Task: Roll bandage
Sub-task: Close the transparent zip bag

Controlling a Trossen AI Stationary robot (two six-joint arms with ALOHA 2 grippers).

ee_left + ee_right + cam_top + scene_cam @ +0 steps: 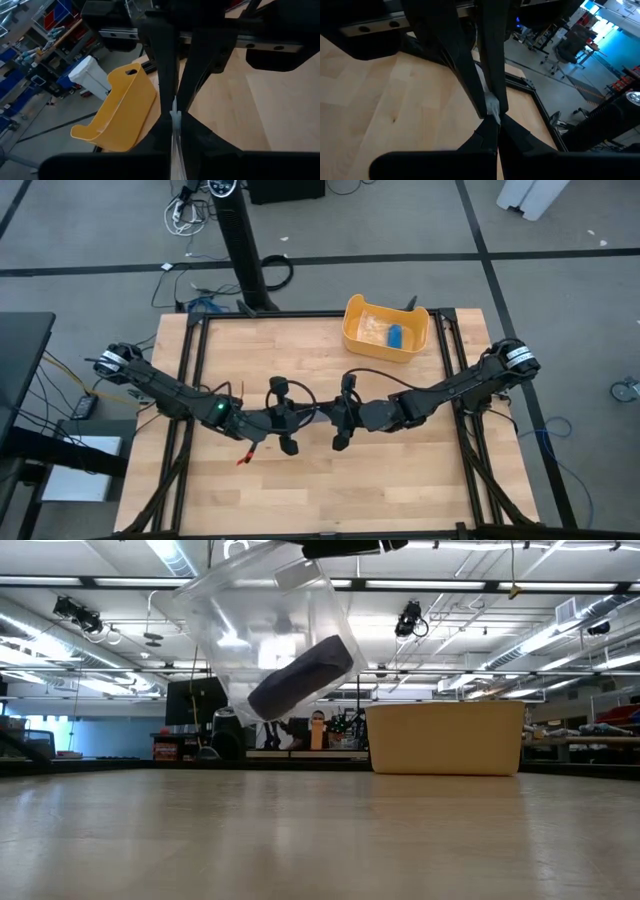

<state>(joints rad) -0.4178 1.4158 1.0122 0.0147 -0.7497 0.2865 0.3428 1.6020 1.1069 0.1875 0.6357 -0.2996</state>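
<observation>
- Low view: a clear wrapper (265,630) hangs tilted above the bench (300,830), with the bandage (300,675) inside it as a dark, compact bundle lying aslant, clear of the wood.
- Left jaws: closed on a thin edge of the wrapper, seen in the left wrist view as a pale film nipped between my two fingers.
- Right jaws: likewise closed on a pale strip of the wrapper, seen in the right wrist view. In the high view the two pairs meet over mid-bench, just beside each other.
- Step in hand, as I judge it: unpacking. The bandage is not yet out of its wrapper, so no rolling has begun and the task is at an early stage.
- Next move, as I judge it: draw my two grips apart to open the film. Both pinches must hold firm on a thin, slippery edge, and the pull should stay over the bench so the bandage drops onto the wood, not off the side.
- Count: wrappers, one; bandages in it, one; arms at work, two; yellow tub (352,330), one, at the far right of the bench, well apart from my jaws.
- Count, tub contents: one small blue item (396,335) beside something pale. I cannot tell what either is.
</observation>
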